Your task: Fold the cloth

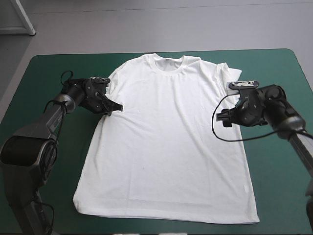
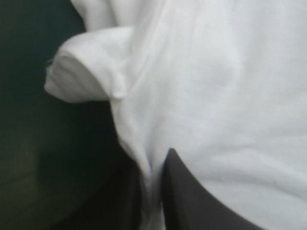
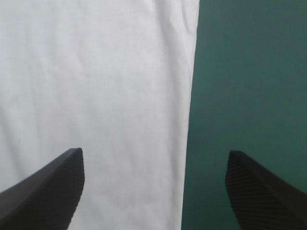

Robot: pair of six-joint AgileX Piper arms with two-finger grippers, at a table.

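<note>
The white T-shirt (image 1: 166, 142) lies spread flat on the teal-green cover (image 1: 49, 73), collar toward the far edge. My left gripper (image 1: 116, 108) sits at the shirt's left side, just under the left sleeve. In the left wrist view its black fingers (image 2: 192, 201) are all but shut, a fold of the T-shirt (image 2: 230, 96) pinched between them, with the sleeve (image 2: 81, 72) ahead. My right gripper (image 1: 222, 117) hovers over the shirt's right side edge below the right sleeve. In its own view the right gripper (image 3: 154, 153) stands open, the T-shirt's (image 3: 96, 72) edge running between the fingers.
Bare teal-green cover (image 3: 249, 72) borders the shirt on both sides, widest at the table's left and right edges. The shirt's hem lies close to the table's near edge (image 1: 166, 226).
</note>
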